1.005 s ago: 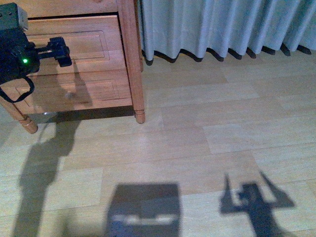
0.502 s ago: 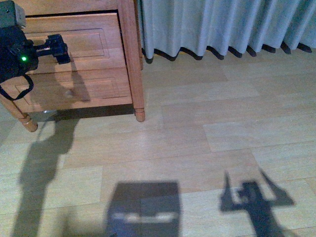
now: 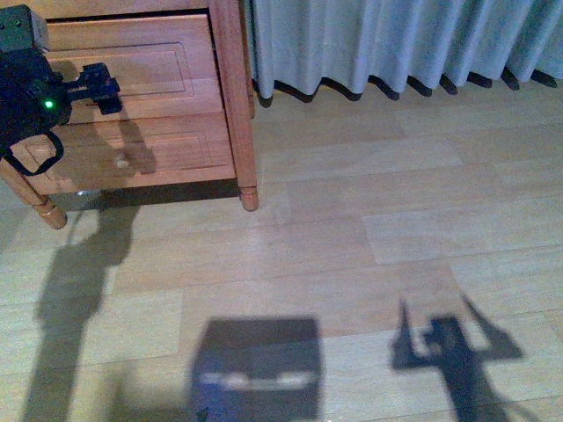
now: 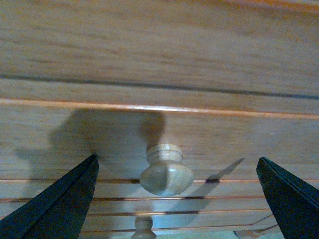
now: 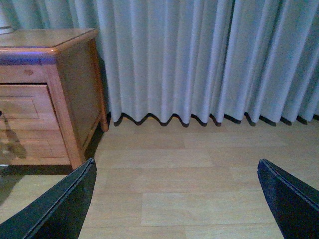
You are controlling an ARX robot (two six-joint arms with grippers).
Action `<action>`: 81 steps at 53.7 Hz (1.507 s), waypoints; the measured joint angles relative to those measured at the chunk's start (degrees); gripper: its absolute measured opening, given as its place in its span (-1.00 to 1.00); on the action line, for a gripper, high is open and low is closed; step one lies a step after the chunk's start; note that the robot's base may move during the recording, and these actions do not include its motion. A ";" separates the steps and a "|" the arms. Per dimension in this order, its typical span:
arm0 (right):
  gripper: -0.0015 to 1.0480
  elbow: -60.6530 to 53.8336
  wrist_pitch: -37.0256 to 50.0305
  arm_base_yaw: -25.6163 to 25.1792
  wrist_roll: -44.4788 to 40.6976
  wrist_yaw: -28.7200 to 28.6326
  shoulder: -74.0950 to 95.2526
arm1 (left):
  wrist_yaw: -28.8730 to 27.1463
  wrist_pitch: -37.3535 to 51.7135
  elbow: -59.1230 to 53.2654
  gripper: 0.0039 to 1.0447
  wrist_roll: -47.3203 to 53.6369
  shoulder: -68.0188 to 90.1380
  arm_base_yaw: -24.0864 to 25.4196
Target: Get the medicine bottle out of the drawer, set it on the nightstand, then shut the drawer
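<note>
Nightstand (image 3: 230,88), two drawers (image 3: 132,66) (image 3: 132,158), two knobs (image 4: 167,172) (image 4: 143,228), left end effector (image 4: 177,159) apart facing one knob, right end effector (image 5: 177,162) apart.

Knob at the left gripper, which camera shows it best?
Left wrist view: the knob is large and clear, in front of the open left gripper. Front view: that gripper hides it. Right wrist view: not discernible.

Our front view looks steeply down from the body onto the floor (image 3: 352,264), with the nightstand (image 3: 230,97) at upper left and the curtain (image 3: 396,40) along the top. Our left wrist view sits very close to the nightstand's front, facing a knob (image 4: 166,172). Our right wrist view looks low across the floor toward the curtain. All three share the nightstand.
</note>
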 joint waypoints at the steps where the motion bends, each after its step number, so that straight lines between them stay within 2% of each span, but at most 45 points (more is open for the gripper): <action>1: 0.87 0.00 0.00 0.00 0.00 0.00 0.00 | -0.09 0.00 0.00 0.45 0.00 0.00 0.00; 9: 0.87 0.00 0.00 0.00 0.00 0.00 0.00 | -0.15 0.70 -0.02 -0.03 0.02 0.00 0.00; 18: 0.87 0.00 0.00 0.00 0.00 0.00 0.00 | 0.24 2.32 -0.98 -0.48 0.07 -0.17 0.04; 37: 0.87 0.00 0.00 0.00 0.00 0.00 0.00 | 1.53 8.98 -12.46 -0.49 0.35 -4.90 0.98; 62: 0.87 0.00 0.00 0.00 0.00 0.00 0.00 | 5.79 27.12 -45.40 -0.49 0.04 -15.98 3.19; 68: 0.87 0.00 0.00 0.02 0.02 0.00 0.00 | 7.34 30.23 -53.77 -0.19 -0.39 -17.92 3.76; 81: 0.87 0.00 0.00 0.02 0.00 0.00 0.00 | 10.91 32.98 -69.11 0.63 -2.89 -26.45 6.16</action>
